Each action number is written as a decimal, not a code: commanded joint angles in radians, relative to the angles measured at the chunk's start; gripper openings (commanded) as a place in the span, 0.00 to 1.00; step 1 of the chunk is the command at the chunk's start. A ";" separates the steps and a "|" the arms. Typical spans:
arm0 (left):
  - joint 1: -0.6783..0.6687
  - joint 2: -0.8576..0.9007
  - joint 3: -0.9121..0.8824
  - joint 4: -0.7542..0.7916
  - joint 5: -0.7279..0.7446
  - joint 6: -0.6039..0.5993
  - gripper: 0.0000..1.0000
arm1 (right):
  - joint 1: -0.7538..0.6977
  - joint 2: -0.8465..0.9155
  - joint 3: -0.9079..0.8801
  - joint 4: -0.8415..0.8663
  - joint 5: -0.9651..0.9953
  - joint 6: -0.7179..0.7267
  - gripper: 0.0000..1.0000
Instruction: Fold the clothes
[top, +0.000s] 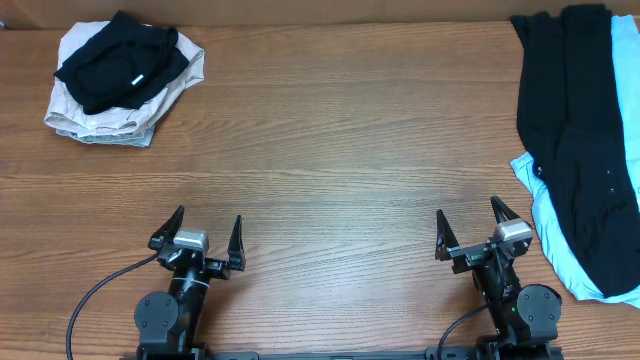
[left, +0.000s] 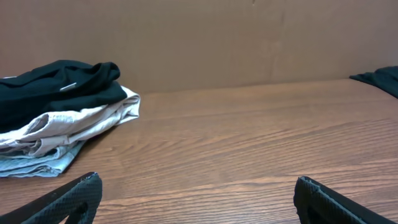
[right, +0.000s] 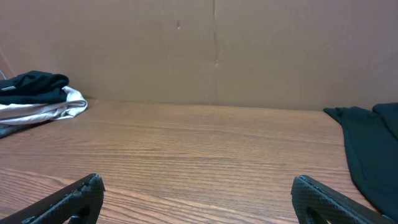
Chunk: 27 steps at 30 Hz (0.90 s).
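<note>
Overhead: fixed, looking straight down on the whole tabletop (top: 330, 150). Left wrist, right wrist: low, close to the tabletop, facing the back wall (right: 261, 50). Shared by all: clothes pile (top: 120, 75), far left.

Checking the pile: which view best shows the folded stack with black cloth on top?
Left wrist: the folded stack of black, beige and light-blue cloth is near, its layers seen side-on. Overhead shows its top; right wrist, a far cropped part.

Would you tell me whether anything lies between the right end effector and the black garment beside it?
Yes: the edge of a light-blue tee separates the right end effector from the black garment, which lies over the tee.
</note>
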 joint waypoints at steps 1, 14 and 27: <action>0.006 -0.010 -0.004 -0.001 -0.018 -0.013 1.00 | -0.003 -0.009 -0.010 0.006 0.002 0.003 1.00; 0.006 -0.010 -0.004 0.000 -0.018 -0.013 1.00 | -0.003 -0.009 -0.010 0.007 0.002 0.003 1.00; 0.006 -0.010 -0.003 0.011 -0.018 -0.013 1.00 | -0.003 -0.009 -0.010 0.034 0.002 0.003 1.00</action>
